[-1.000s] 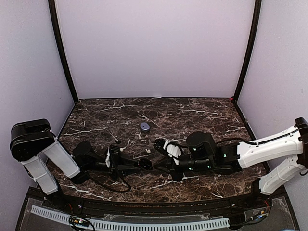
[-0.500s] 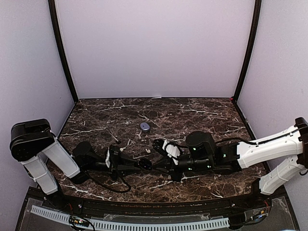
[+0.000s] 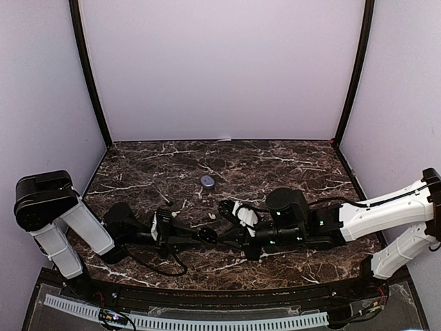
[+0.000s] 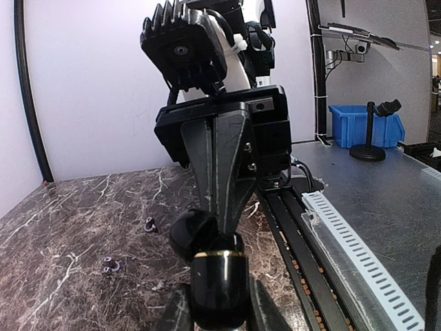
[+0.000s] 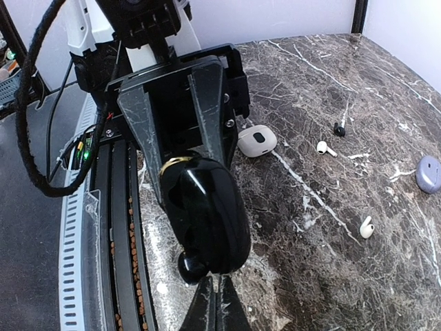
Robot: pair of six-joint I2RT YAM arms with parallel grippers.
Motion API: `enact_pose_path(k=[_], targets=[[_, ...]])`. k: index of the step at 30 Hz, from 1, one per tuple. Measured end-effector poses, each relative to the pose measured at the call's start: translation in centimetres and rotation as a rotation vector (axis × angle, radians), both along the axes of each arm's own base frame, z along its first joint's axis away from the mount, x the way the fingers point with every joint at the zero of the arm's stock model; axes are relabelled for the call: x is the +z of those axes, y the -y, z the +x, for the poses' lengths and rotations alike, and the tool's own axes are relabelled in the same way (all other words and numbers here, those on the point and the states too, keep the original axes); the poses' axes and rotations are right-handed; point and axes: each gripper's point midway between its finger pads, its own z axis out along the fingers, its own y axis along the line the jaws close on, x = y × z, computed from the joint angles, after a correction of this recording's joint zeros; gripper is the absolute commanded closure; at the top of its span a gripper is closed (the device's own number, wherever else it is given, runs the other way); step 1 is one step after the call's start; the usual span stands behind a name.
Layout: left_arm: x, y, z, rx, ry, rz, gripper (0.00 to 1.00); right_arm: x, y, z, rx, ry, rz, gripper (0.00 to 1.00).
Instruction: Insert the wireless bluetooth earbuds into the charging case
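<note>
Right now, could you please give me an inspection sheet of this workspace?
Surface: dark marble table.
Job's things: black case held between the arms; white earbuds and dark earbud loose on the table.
Clutter: white case; grey disc.
Grippers: left gripper shut on the black case; right gripper shut at the case's other end, any load hidden.
Cables: black cable loops beside the left arm.
Surroundings: pale walls; blue bin beyond the table.
</note>
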Motion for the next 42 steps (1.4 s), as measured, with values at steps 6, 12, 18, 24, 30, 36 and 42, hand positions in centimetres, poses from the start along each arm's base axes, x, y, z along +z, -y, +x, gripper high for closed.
enact_pose_path(k=[6,12,18,24,30,36,42], targets=[[0.0,0.0,0.0,0.001,0.003,0.000,1.00,0.1,-0.1,-0.4,0.023,-0.005,0.005,1.00],[0.0,0.0,0.0,0.001,0.009,-0.001,1.00,0.4,-0.3,-0.8,0.047,-0.013,0.019,1.00],[0.0,0.0,0.0,0.002,0.015,-0.001,1.00,0.6,-0.4,-0.9,0.055,-0.012,0.030,1.00],[0.2,0.0,0.0,0.002,0.019,-0.005,1.00,0.7,-0.5,-1.0,0.055,-0.011,0.033,1.00],[0.2,0.0,0.0,0.002,0.019,-0.006,1.00,1.0,-0.6,-1.0,0.056,-0.011,0.044,1.00],[0.2,0.0,0.0,0.002,0.019,-0.006,1.00,1.1,-0.9,-1.2,0.068,-0.013,0.057,1.00],[0.2,0.0,0.0,0.002,0.019,-0.006,1.00,1.2,-1.4,-1.0,0.067,-0.018,0.064,1.00]])
